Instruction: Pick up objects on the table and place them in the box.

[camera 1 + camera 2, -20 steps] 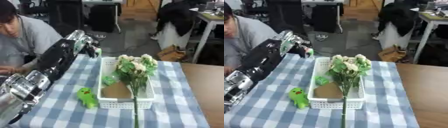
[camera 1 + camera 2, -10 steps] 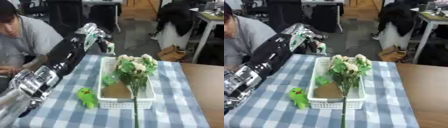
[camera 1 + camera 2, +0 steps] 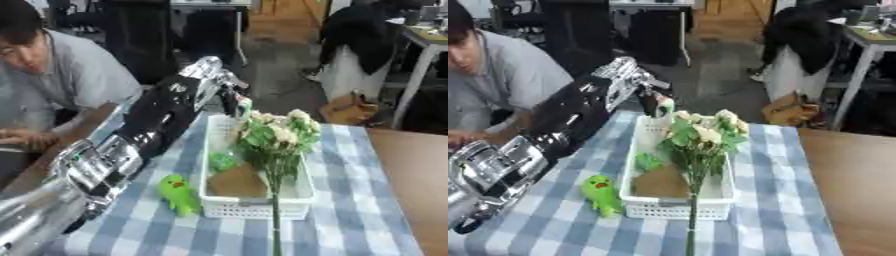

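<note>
Left hand (image 3: 654,95) is over the far end of the basket (image 3: 717,200), fingers curled round a small pale-green item (image 3: 664,104). What the item is can't be made out. Step in hand looks like the place: item carried to the basket, not yet released. Next move probably calls for lowering it inside the far rim and opening the fingers, clear of the flowers (image 3: 702,131).

Flowers lie across the basket, stem (image 3: 690,235) sticking out over the near rim onto the checked cloth (image 3: 780,220). Inside: a brown flat thing (image 3: 661,182) and a green thing (image 3: 648,161), both in view left of the leaves. Green toy (image 3: 601,192) stands on the cloth just beside the basket's left wall, still to be picked.

Fingertips are blurred and partly hidden behind the item. Right hand shows in neither view. Arm cut off at lower left.
</note>
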You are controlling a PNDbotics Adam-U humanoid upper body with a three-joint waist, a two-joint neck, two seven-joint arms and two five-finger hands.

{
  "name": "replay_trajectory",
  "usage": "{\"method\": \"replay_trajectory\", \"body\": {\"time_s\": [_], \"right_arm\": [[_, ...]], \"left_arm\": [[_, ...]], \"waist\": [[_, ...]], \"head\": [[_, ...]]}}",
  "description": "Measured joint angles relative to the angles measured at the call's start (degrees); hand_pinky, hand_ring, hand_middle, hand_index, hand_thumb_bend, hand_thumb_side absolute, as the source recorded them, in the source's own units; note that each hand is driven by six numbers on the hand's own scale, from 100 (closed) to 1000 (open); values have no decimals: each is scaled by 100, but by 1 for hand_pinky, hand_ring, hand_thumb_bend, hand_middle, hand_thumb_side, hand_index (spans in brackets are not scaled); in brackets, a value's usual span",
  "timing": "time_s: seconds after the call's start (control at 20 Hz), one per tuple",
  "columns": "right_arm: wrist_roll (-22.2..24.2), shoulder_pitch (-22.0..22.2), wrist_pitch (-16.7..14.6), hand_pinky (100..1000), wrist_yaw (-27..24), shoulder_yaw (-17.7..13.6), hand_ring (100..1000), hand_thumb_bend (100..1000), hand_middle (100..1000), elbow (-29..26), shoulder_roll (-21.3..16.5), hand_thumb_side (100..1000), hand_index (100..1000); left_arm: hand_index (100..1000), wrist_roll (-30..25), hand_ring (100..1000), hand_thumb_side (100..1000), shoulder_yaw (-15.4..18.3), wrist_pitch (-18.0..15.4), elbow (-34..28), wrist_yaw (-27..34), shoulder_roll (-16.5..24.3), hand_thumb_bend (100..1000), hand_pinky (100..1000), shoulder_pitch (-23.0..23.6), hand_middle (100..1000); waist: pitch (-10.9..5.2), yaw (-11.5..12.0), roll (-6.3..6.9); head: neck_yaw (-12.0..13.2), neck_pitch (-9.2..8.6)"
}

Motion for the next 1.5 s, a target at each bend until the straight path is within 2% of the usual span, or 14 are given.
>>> {"method": "replay_trajectory", "body": {"time_s": [0.6, 0.7, 0.8, 0.85, 0.95, 1.05, 1.15, 1.2, 1.25, 1.3, 1.35, 1.4, 1.45, 1.5], "right_arm": [[-12, -2, 9, 736, -14, 0, 749, 100, 689, 0, 0, 472, 674], [-12, -2, 9, 736, -14, 0, 749, 100, 689, 0, 0, 473, 674], [-12, -2, 9, 736, -14, 0, 749, 100, 689, 0, 0, 473, 674], [-12, -2, 9, 736, -14, 1, 749, 100, 689, 0, 0, 473, 674], [-12, -2, 9, 736, -15, 1, 749, 100, 689, 0, 0, 473, 674], [-11, -3, 10, 736, -16, 2, 749, 100, 689, 0, 0, 473, 674], [-10, -10, 11, 736, -18, 4, 749, 100, 689, 0, 1, 473, 674], [-10, -19, 11, 736, -19, 4, 749, 100, 689, 0, 1, 473, 674], [-9, -28, 12, 736, -20, 5, 749, 100, 689, 0, 1, 473, 674], [-7, -34, 14, 736, -21, 8, 749, 100, 689, 0, 1, 473, 674], [-3, -42, 18, 736, -22, 16, 749, 100, 689, 0, 1, 473, 674], [0, -47, 21, 736, -23, 20, 750, 100, 689, 0, 1, 472, 674], [3, -47, 23, 736, -27, 28, 750, 100, 689, 0, 1, 472, 674], [4, -48, 25, 736, -31, 32, 750, 100, 689, 0, 1, 472, 674]], "left_arm": [[457, 270, 119, 150, 67, -354, 883, -727, -305, 100, 100, 166, 217], [469, 360, 152, 154, 115, -396, 1012, -822, -334, 100, 100, 166, 247], [534, 449, 227, 157, 168, -429, 1126, -848, -380, 100, 100, 167, 324], [539, 492, 243, 162, 200, -440, 1173, -842, -407, 100, 100, 167, 344], [544, 598, 243, 163, 250, -451, 1238, -791, -462, 100, 100, 167, 342], [634, 740, 331, 198, 277, -448, 1267, -714, -505, 100, 100, 167, 428], [763, 876, 480, 293, 291, -458, 1281, -625, -555, 100, 104, 167, 562], [818, 918, 563, 344, 292, -474, 1303, -584, -587, 100, 194, 167, 644], [818, 940, 563, 344, 292, -500, 1325, -548, -618, 100, 194, 167, 644], [958, 949, 765, 437, 292, -537, 1348, -522, -637, 100, 414, 167, 839], [958, 949, 765, 437, 292, -590, 1367, -508, -657, 100, 414, 167, 839], [1000, 949, 934, 536, 292, -645, 1376, -498, -672, 100, 631, 167, 986], [1000, 950, 934, 536, 292, -705, 1377, -494, -680, 100, 631, 167, 986], [1000, 953, 1000, 625, 292, -760, 1377, -493, -696, 107, 835, 167, 1000]], "waist": [[0, -4, 0], [0, -5, 0], [0, -8, 0], [0, -14, 0], [0, -29, 0], [0, -37, 0], [0, -57, 0], [0, -66, 0], [0, -68, 0], [0, -71, 0], [0, -75, 0], [0, -79, 0], [0, -83, 0], [0, -84, 0]], "head": [[10, -49], [12, -51], [23, -62], [32, -72], [52, -90], [61, -95], [66, -96], [69, -96], [75, -96], [79, -96], [81, -96], [81, -96], [82, -96], [82, -96]]}}
